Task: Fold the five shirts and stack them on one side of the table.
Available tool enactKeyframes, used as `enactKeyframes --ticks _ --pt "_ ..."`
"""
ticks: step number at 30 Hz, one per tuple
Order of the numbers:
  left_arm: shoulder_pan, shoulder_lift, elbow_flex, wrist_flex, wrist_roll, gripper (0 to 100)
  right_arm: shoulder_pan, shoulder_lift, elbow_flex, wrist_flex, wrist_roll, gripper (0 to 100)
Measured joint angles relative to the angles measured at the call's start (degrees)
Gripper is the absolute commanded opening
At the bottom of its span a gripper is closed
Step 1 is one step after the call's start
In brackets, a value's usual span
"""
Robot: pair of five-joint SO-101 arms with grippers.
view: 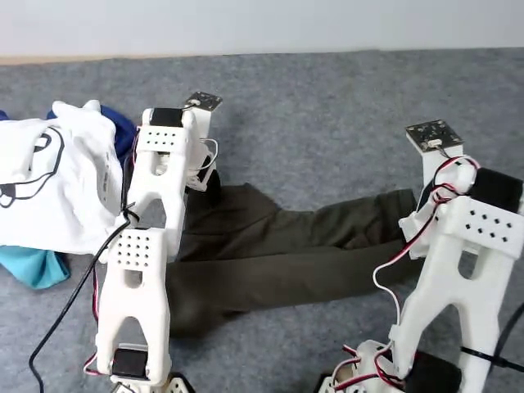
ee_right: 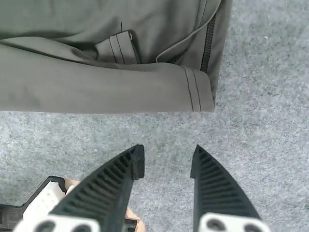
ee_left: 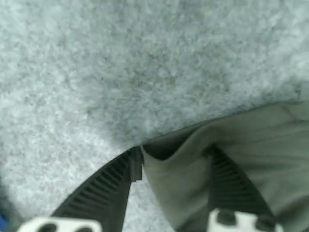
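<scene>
The green shirt (view: 286, 246) lies only partly folded. A pile (view: 57, 180) of 3 beside it waits. The left gripper (ee_left: 174, 162) straddles its corner, jaws apart. The right gripper (ee_right: 167, 162) hangs part open beside its hem.

Even diffuse light, v. soft shadows

Free over bare mat (view: 327, 106) at the far side; blocked at the left edge by shirt pile (view: 57, 188), mid-table by olive shirt (view: 286, 246).
</scene>
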Motion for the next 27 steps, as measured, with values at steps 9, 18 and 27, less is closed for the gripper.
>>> enactKeyframes --ticks 9,18,27 --pt "4.0 -0.1 0.4 0.4 -1.9 4 0.0 0.0 -3.8 -0.3 0.0 17.0" --pt "4.2 -0.1 0.4 0.4 -3.1 0 -2.2 4.4 -4.3 -6.1 -7.6 17.3" --pt "4.1 -0.1 0.4 0.4 -3.1 0 -7.6 16.9 -6.5 -10.8 -12.5 26.2"
